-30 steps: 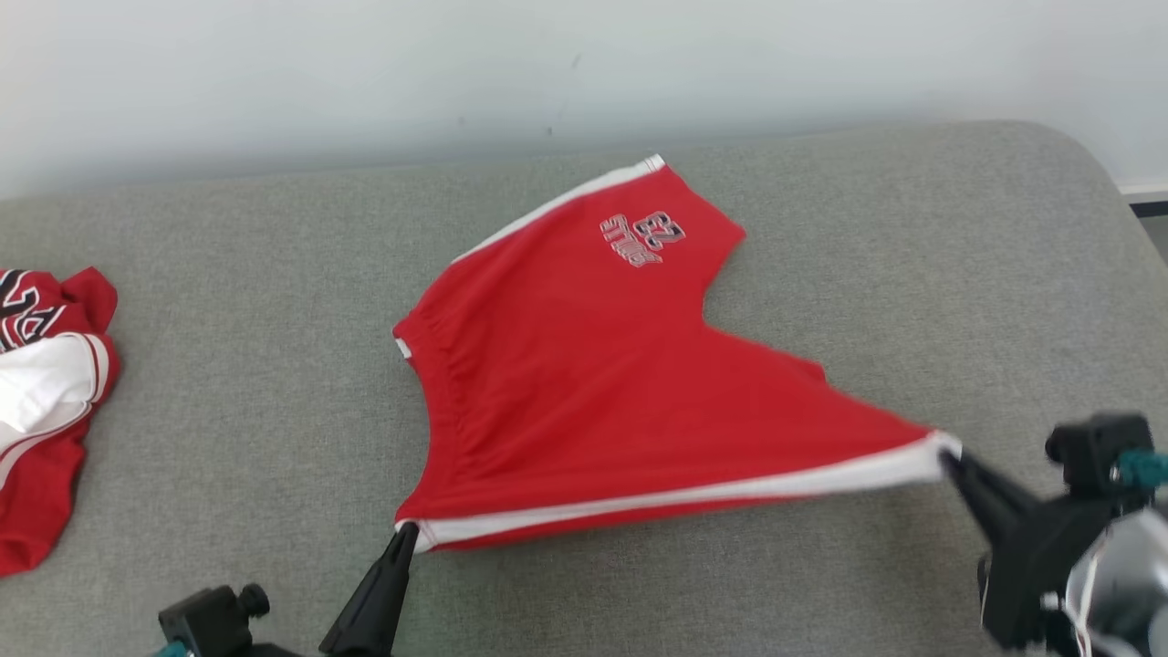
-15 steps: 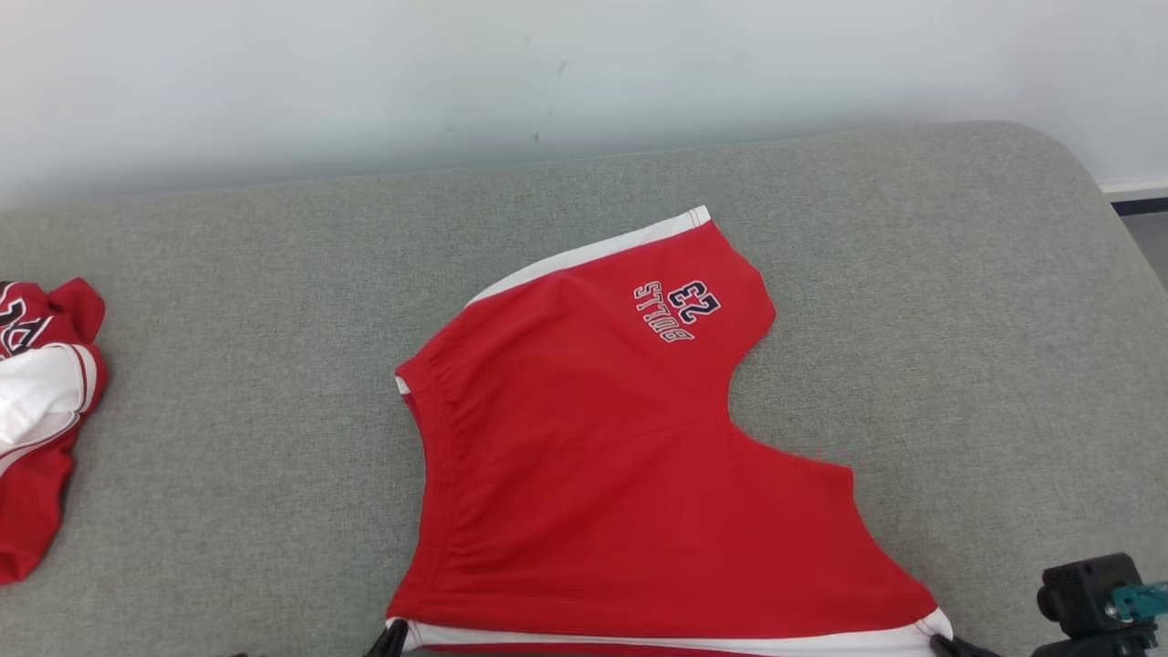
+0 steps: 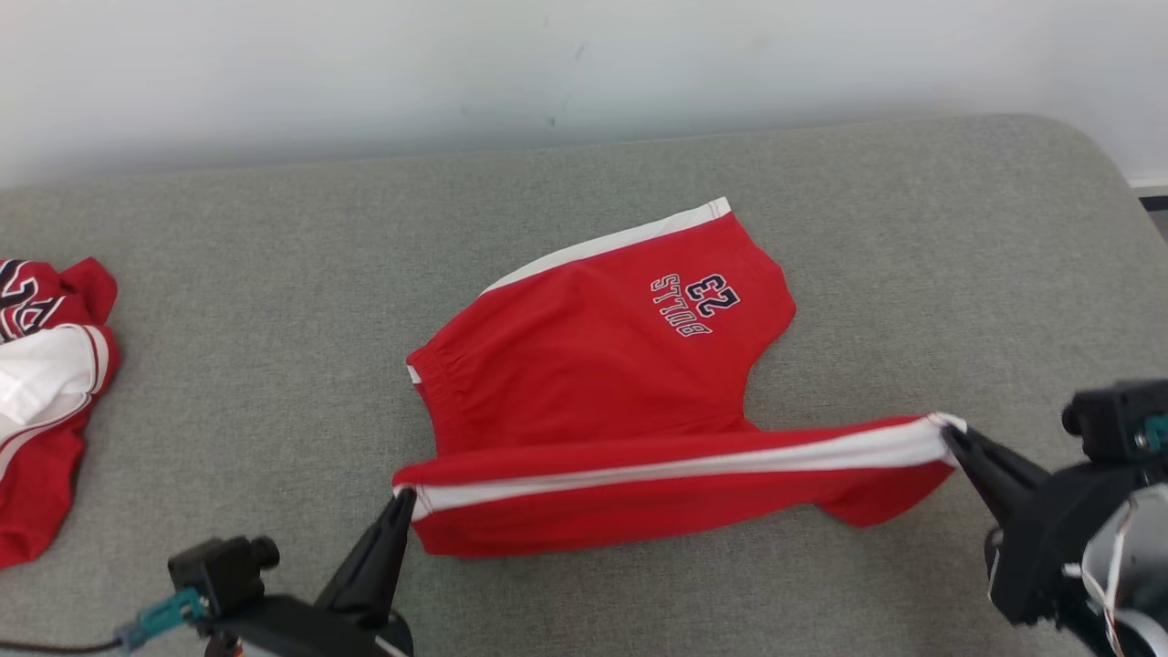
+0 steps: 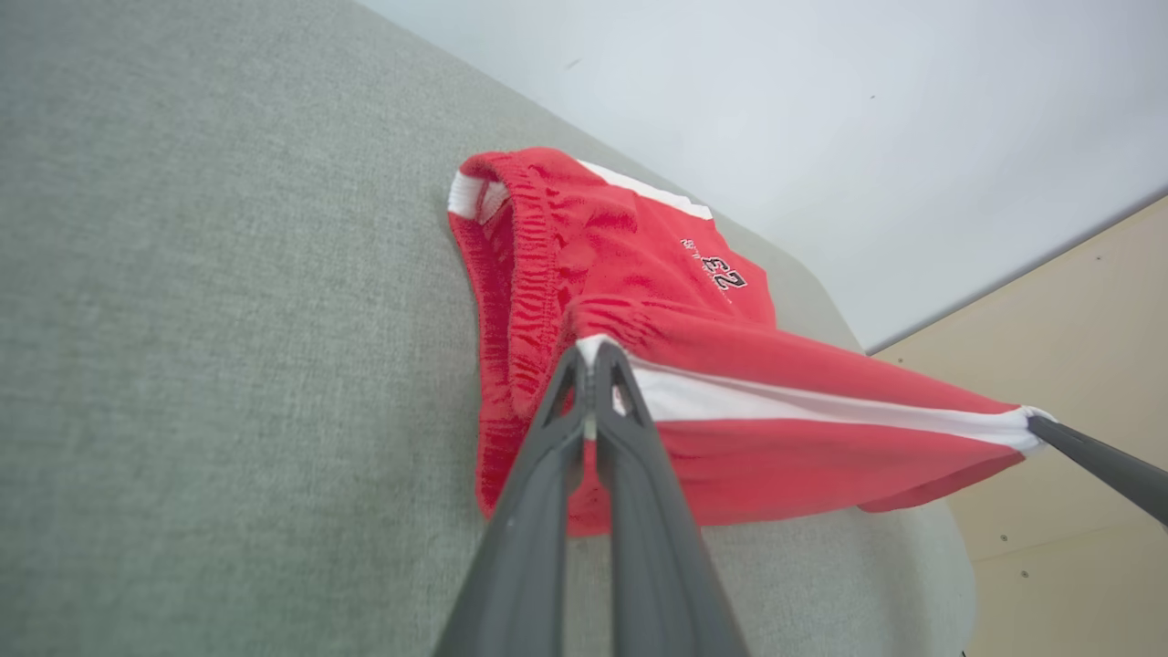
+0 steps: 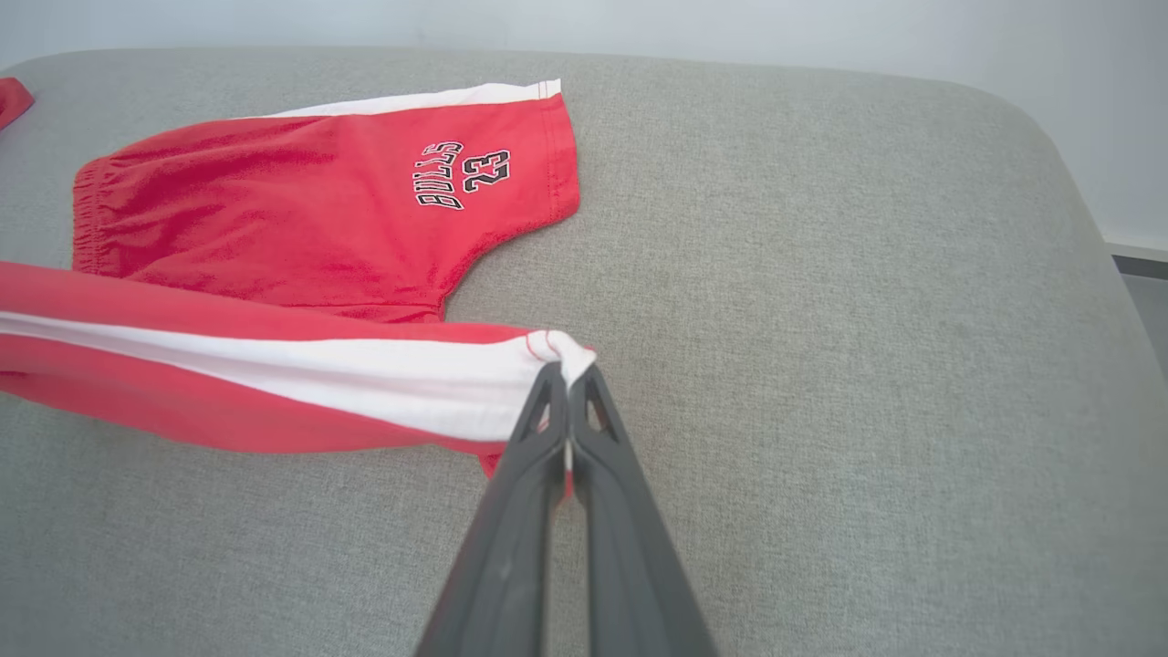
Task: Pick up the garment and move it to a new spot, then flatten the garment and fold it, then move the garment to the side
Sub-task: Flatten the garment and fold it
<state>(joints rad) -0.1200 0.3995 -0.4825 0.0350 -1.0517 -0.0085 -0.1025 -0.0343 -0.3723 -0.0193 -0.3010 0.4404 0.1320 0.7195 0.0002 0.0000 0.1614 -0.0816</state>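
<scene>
2 pinches, left gripper [image 3: 406, 498] and right gripper [image 3: 949, 438] clamped on shorts [image 3: 593, 365], stripe taut, head view adds another red garment [image 3: 38, 488]

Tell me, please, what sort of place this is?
Probably an indoor room, perhaps a test space: a grey padded fabric surface stands against a plain white wall, with red shorts and another red garment on it.
</scene>
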